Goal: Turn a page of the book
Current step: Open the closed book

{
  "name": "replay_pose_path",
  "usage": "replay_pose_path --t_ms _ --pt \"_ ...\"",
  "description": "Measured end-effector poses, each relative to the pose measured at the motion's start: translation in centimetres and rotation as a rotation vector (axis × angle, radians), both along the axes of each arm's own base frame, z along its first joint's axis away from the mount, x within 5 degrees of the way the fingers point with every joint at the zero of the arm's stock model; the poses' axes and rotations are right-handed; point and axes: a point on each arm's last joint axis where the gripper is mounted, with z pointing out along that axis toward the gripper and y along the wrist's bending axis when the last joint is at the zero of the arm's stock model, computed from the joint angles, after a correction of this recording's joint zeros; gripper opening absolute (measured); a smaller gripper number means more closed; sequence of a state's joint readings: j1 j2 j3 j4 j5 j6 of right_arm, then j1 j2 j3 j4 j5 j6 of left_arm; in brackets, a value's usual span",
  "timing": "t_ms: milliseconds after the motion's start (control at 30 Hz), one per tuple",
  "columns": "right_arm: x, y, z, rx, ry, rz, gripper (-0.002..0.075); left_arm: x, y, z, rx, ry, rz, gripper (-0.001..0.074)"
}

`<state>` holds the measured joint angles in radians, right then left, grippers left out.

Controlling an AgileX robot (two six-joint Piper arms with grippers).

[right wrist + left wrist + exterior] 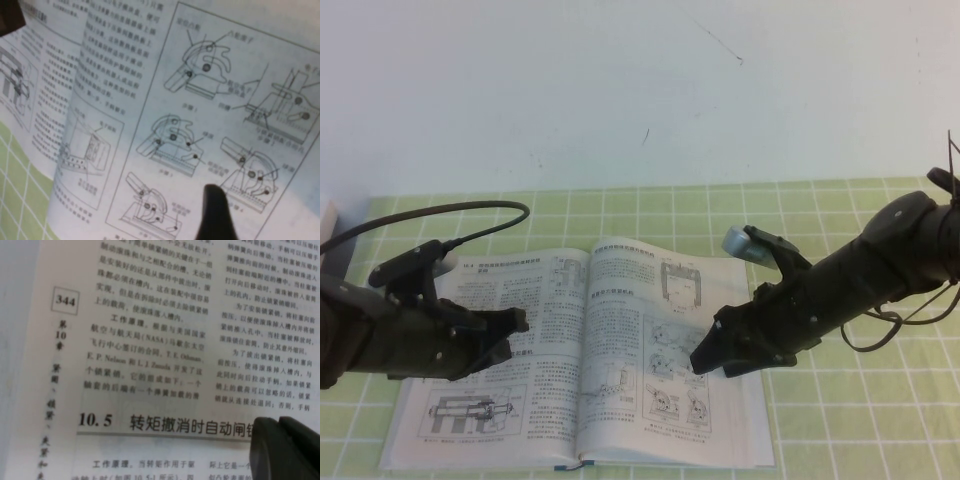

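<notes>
The book lies open on the green checked mat. The page with the U-shaped diagram and the boxed grid of drawings is the right-hand leaf and lies nearly flat; it fills the right wrist view. My right gripper is shut, its tip low over the grid of drawings. My left gripper is shut and empty over the left leaf; its fingers sit just above the printed text. A thin blue ribbon pokes out at the book's near edge.
The green checked mat surrounds the book, with a white wall behind. A black cable arcs over the mat at the back left. More cable hangs under my right arm. A pale object sits at the far left edge.
</notes>
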<state>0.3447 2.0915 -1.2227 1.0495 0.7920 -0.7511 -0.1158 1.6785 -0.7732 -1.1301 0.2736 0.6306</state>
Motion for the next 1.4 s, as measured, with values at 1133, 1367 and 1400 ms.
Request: replay_pose_path --t_ms 1133,1367,1400 --pt "1.8 2.7 -1.3 0.288 -0.026 -0.111 0.0445 0.1 -0.5 -0.3 -0.047 0.006 -0.020 -0.0004" --pt "2.1 2.8 -0.1 0.334 -0.021 -0.047 0.0445 0.2 -0.7 -0.2 -0.070 -0.008 -0.031 -0.0004" --pt "2.3 2.7 0.6 0.325 -0.027 -0.028 0.0445 0.2 -0.7 -0.2 -0.072 -0.012 -0.032 -0.0004"
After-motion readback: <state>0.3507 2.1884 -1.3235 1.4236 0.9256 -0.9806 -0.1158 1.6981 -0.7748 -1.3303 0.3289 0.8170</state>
